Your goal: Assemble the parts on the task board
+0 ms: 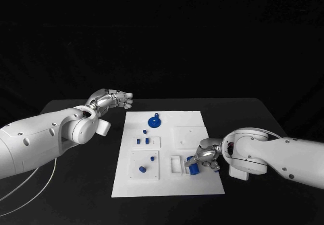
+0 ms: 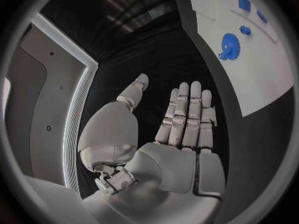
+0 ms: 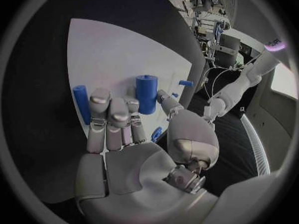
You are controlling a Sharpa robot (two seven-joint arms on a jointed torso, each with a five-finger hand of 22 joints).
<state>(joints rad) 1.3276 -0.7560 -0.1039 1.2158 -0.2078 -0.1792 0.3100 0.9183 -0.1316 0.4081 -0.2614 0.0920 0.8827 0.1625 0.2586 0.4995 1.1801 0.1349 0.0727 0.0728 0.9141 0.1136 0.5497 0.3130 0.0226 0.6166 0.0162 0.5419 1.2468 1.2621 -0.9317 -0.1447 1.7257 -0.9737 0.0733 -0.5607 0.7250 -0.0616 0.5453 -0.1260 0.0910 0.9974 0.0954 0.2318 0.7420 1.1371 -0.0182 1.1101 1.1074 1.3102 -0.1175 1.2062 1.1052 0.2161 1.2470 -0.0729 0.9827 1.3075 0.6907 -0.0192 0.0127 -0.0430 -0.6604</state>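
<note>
The white task board (image 1: 169, 185) lies mid-table with a blue gear (image 1: 154, 122) near its far end and several small blue parts (image 1: 143, 139) in its recesses. My right hand (image 1: 204, 156) hovers low over the board's near right part, fingers curled. In the right wrist view this right hand (image 3: 118, 134) is closing on an upright blue cylinder (image 3: 146, 93) between thumb and a finger; a thin blue peg (image 3: 81, 104) stands beside the fingers. The left hand (image 1: 111, 99) is raised off the board's far left corner, fingers spread and empty. The left wrist view has that left hand (image 2: 181, 129) flat, the gear (image 2: 229, 47) beyond it.
A white block holder (image 1: 176, 164) sits on the board just left of my right hand. A blue piece (image 1: 142, 169) stands in the near left recess. Black table (image 1: 81, 197) surrounds the board, and a white cable (image 1: 27, 194) loops at the near left.
</note>
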